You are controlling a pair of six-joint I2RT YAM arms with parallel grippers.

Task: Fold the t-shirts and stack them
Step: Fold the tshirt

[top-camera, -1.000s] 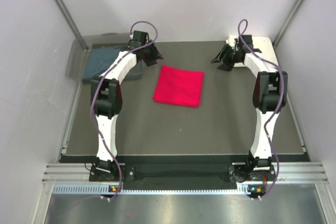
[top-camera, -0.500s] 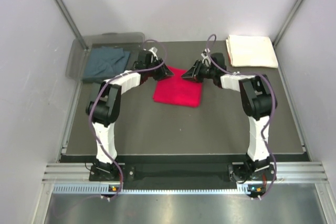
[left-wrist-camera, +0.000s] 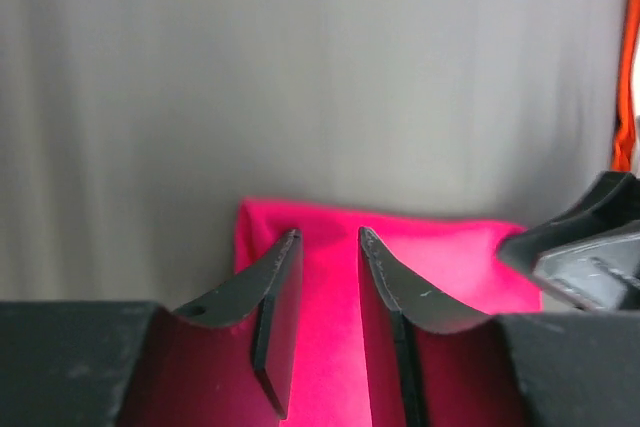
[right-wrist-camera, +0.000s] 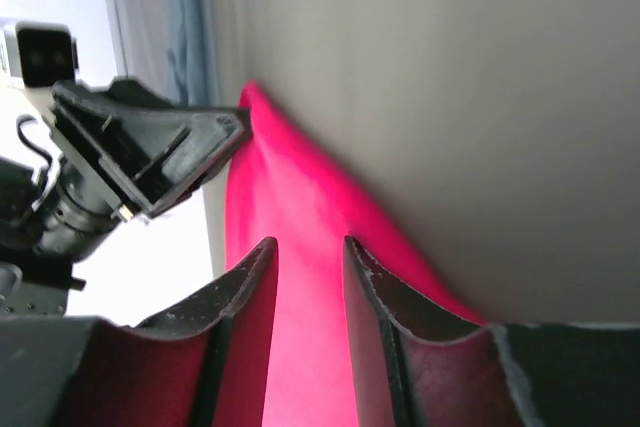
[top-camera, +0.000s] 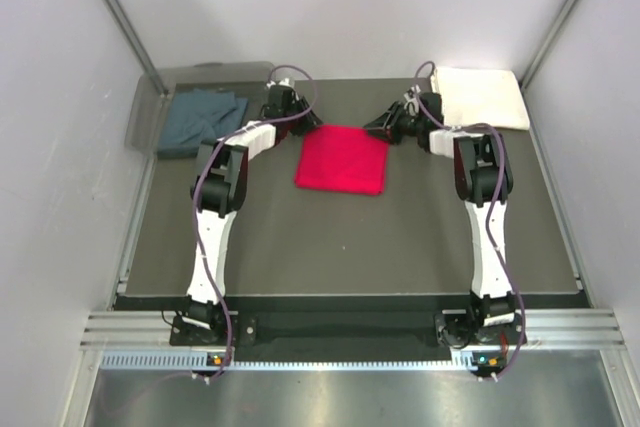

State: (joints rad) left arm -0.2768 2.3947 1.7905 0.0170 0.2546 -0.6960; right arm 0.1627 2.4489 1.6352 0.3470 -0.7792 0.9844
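The bright red t-shirt [top-camera: 341, 161] lies folded in a square on the dark table, mid-far. My left gripper [top-camera: 303, 128] is at its far left corner and my right gripper [top-camera: 376, 132] at its far right corner. In the left wrist view the left gripper [left-wrist-camera: 325, 247] has narrow jaws with red cloth [left-wrist-camera: 450, 257] filling the gap. The right gripper [right-wrist-camera: 308, 247] looks the same on the red cloth [right-wrist-camera: 285, 187]. The cream-white folded t-shirt [top-camera: 482, 97] lies at the far right. The slate blue-grey t-shirt [top-camera: 200, 119] lies at the far left.
A clear plastic bin [top-camera: 150, 97] holds the blue-grey shirt at the far left corner. The dark table mat [top-camera: 350, 247] ends at metal rails left and right. White walls close in the back and sides. The cream shirt is just behind the right arm.
Both grippers swung in from the far corners to the red shirt, then drew back to its far edge. The red shirt has hardly shifted.
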